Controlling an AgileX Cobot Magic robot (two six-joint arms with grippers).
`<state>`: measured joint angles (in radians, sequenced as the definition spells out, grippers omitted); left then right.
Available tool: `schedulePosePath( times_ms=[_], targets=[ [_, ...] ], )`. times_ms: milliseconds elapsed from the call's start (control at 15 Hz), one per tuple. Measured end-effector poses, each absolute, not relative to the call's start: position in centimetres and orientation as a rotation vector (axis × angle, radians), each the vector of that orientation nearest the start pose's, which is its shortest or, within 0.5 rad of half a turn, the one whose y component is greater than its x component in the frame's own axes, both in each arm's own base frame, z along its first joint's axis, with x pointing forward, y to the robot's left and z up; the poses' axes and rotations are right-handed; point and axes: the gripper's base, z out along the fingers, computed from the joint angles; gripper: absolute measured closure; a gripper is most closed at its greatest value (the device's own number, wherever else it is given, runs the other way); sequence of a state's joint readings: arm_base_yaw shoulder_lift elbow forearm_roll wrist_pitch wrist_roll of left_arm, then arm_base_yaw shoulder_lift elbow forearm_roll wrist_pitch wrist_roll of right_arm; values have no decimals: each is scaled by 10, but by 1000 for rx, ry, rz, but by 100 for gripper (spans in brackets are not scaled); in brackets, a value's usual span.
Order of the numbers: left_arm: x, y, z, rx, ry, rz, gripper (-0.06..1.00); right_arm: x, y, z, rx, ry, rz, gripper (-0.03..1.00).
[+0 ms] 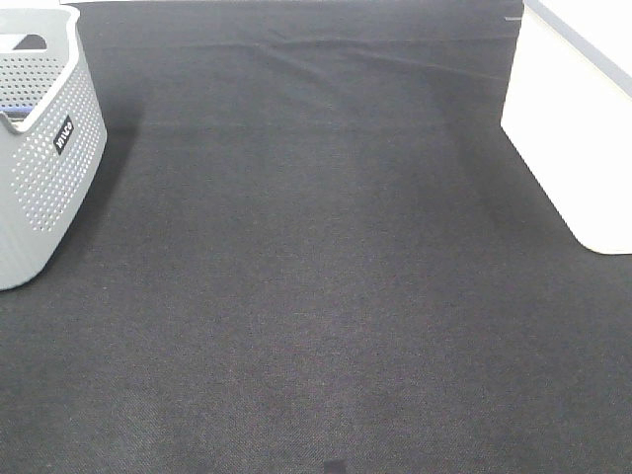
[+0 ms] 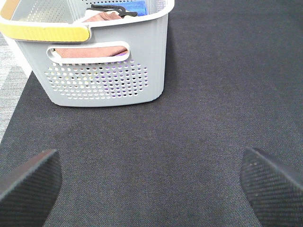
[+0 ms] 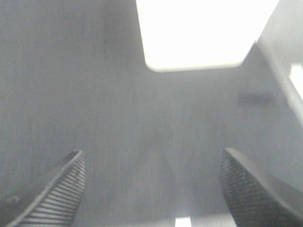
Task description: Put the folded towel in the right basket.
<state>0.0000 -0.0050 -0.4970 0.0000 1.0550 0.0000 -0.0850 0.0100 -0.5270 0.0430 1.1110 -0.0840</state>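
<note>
Mat (image 1: 316, 276) bare, grey basket (image 1: 44, 148) far left, white bin (image 1: 573, 128) right, both hands released.

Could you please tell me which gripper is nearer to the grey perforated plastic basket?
Left. The left gripper faces the grey perforated plastic basket across bare mat; the right gripper views a white object, no basket visible.
</note>
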Motion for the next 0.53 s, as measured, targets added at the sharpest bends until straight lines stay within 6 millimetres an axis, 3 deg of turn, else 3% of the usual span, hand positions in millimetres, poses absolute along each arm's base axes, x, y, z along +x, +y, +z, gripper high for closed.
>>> schedulePosePath(
  times_ms=[533],
  targets=[
    [-5,0,277,0,2037,0,-3,-7,3,279,-50,2038,-30,22]
  ],
)
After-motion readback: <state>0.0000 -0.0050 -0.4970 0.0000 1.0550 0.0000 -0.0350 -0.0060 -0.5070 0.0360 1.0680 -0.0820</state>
